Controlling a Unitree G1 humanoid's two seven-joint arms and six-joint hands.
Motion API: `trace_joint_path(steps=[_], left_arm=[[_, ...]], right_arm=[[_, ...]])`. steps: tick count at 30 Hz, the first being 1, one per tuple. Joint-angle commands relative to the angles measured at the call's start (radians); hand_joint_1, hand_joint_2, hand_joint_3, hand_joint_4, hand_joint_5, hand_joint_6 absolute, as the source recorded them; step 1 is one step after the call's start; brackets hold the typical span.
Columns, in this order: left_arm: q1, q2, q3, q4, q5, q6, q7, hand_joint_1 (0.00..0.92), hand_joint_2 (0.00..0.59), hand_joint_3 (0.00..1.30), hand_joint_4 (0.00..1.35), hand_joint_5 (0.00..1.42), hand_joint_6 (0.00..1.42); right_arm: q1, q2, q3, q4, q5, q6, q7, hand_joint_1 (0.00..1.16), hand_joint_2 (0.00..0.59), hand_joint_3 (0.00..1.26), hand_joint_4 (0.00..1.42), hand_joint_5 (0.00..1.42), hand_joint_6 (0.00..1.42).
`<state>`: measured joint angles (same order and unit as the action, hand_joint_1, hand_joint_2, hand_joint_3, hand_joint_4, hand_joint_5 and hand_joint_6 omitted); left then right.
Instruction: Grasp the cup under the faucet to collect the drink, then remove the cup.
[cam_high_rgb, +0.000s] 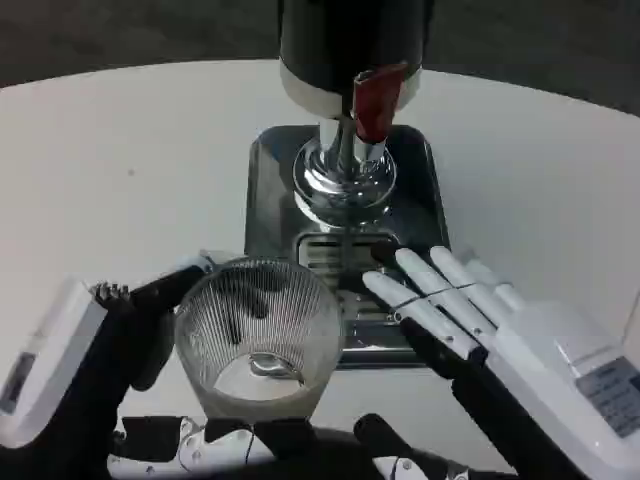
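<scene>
**Cup held, not yet under the faucet**

Nearest, at 7 o'clock, the left hand (150, 330) wraps its fingers around the cup (258, 335), a clear, ribbed, round glass. It looks empty, so filling and taking away are probably both left. At 4 o'clock the right hand (455, 305) hovers open, fingers apart, holding nothing. Farther, at 12 o'clock, the shiny metal faucet (345, 175) stands on a dark tray (270, 180) on the white worktop (120, 170).

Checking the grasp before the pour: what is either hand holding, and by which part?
The left hand holds the ribbed glass cup by its side wall, fingers wrapped around it. The right hand holds nothing.
</scene>
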<state>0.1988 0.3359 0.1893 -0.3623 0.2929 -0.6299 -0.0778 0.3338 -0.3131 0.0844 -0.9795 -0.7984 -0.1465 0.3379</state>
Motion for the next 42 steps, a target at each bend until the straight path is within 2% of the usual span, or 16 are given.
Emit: trace_joint_path(steps=[1, 8, 18, 24, 28, 32, 34, 42], left_arm=[[0.003, 0.005, 0.011, 0.01, 0.02, -0.032, 0.017, 0.537, 0.135, 0.94, 1.07, 1.25, 1.42], [0.006, -0.003, 0.011, 0.015, 0.002, -0.015, 0.015, 0.535, 0.133, 0.94, 1.07, 1.25, 1.41], [-0.005, -0.01, 0.018, 0.027, -0.001, 0.003, 0.023, 0.535, 0.132, 0.94, 1.07, 1.25, 1.41], [-0.05, -0.019, 0.021, 0.089, -0.015, 0.029, 0.033, 0.535, 0.132, 0.94, 1.07, 1.25, 1.41], [-0.143, -0.017, 0.026, 0.177, 0.013, 0.053, 0.06, 0.535, 0.132, 0.94, 1.07, 1.25, 1.41], [-0.236, -0.012, 0.012, 0.271, 0.058, 0.06, 0.1, 0.535, 0.132, 0.94, 1.07, 1.25, 1.41], [-0.286, -0.009, -0.002, 0.327, 0.084, 0.056, 0.124, 0.535, 0.132, 0.94, 1.07, 1.25, 1.41], [-0.469, -0.004, -0.092, 0.549, 0.184, 0.023, 0.232, 0.535, 0.131, 0.94, 1.07, 1.25, 1.42]], right_arm=[[0.005, 0.015, 0.008, -0.01, 0.001, 0.006, 0.019, 0.45, 0.44, 0.12, 0.03, 0.0, 0.0], [-0.004, 0.036, 0.028, -0.006, -0.013, 0.006, 0.027, 0.45, 0.44, 0.12, 0.04, 0.0, 0.0], [0.013, 0.043, 0.012, -0.016, -0.026, 0.011, 0.029, 0.45, 0.44, 0.13, 0.04, 0.0, 0.0], [0.038, 0.057, 0.004, -0.035, -0.05, 0.017, 0.028, 0.45, 0.44, 0.13, 0.04, 0.0, 0.0], [0.07, 0.08, -0.001, -0.045, -0.067, 0.015, 0.013, 0.45, 0.44, 0.13, 0.04, 0.0, 0.0], [0.114, 0.145, 0.028, -0.046, -0.129, 0.013, -0.025, 0.45, 0.44, 0.13, 0.04, 0.0, 0.0], [0.134, 0.163, 0.036, -0.051, -0.148, 0.003, -0.036, 0.45, 0.44, 0.13, 0.04, 0.0, 0.0], [0.207, 0.161, -0.025, -0.068, -0.128, -0.041, -0.057, 0.45, 0.44, 0.13, 0.04, 0.0, 0.0]])
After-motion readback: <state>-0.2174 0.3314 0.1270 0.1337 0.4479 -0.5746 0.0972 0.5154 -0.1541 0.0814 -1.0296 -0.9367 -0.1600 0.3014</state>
